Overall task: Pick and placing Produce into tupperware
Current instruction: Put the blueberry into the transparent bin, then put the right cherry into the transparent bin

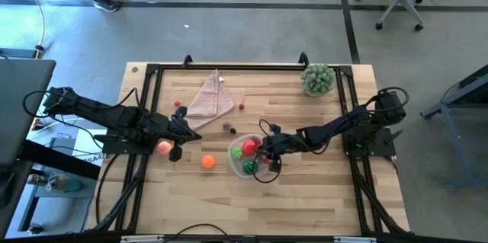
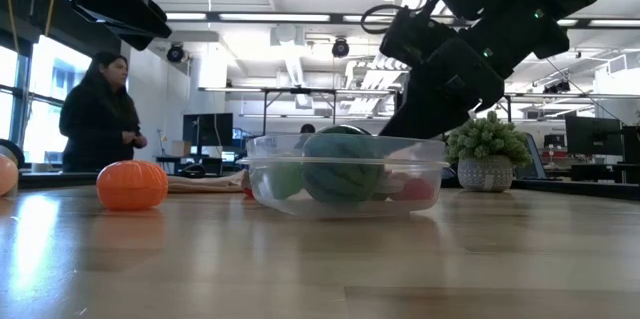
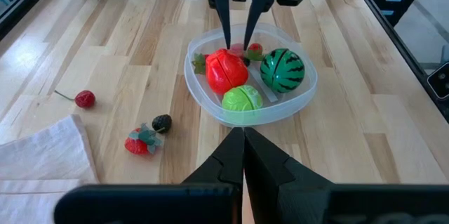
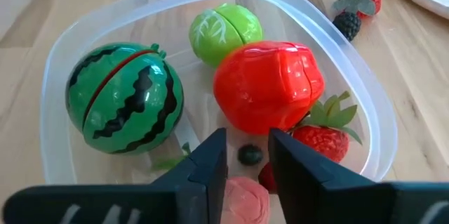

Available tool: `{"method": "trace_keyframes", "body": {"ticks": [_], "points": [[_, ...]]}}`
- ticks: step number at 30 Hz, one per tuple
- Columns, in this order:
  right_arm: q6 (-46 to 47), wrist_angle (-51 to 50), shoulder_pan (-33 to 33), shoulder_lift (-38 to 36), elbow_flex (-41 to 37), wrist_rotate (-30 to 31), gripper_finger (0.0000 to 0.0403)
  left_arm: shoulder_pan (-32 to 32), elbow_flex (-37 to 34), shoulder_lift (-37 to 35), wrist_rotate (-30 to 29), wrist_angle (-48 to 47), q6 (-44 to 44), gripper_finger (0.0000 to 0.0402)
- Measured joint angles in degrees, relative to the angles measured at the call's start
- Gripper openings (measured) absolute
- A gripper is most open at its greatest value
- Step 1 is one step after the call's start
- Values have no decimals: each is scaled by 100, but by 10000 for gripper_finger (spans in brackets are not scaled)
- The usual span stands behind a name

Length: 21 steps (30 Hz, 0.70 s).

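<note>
Right gripper (image 4: 247,159) hangs low over the clear tupperware tub (image 4: 351,83), jaws a small gap apart and holding nothing, with a small dark berry (image 4: 250,155) lying loose on the tub floor between the fingertips. Just beyond them sits the red tomato-shaped fruit (image 4: 269,87), a strawberry (image 4: 321,138) tucked against it; the striped watermelon (image 4: 125,99) and the green ball (image 4: 224,33) share the tub too. A pink rounded piece (image 4: 242,197) shows under the fingers, though what it is cannot be told.

Out on the table, left of the tub, the orange (image 1: 208,161) rests on its own. Farther left, the left gripper (image 3: 243,155) is pressed shut and empty, with a pink peach (image 1: 165,148) on the wood right beside it. Beyond, towards the far edge, another strawberry (image 3: 140,142) and a blackberry (image 3: 162,122) lie close together, a cherry (image 3: 84,98) a little apart from them, next to the folded pink cloth (image 1: 210,98). Off in the far right corner stands the potted plant (image 1: 318,80).
</note>
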Motion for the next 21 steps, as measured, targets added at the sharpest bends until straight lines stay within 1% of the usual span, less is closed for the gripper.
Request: {"method": "trace_keyframes", "body": {"ticks": [8, 14, 17, 21], "points": [[-102, -6, 0, -34, 2, 79, 107, 0, 2, 0, 0, 0, 0, 1], [-103, -35, -58, -104, 235, 150, 108, 0, 0, 0, 1, 0, 0, 1], [-106, -248, -72, -199, 385, 372, 108, 0, 1, -1, 1, 0, 0, 1], [-107, -655, -76, -407, 578, 848, 108, 0, 0, 0, 0, -4, 0, 1]]}}
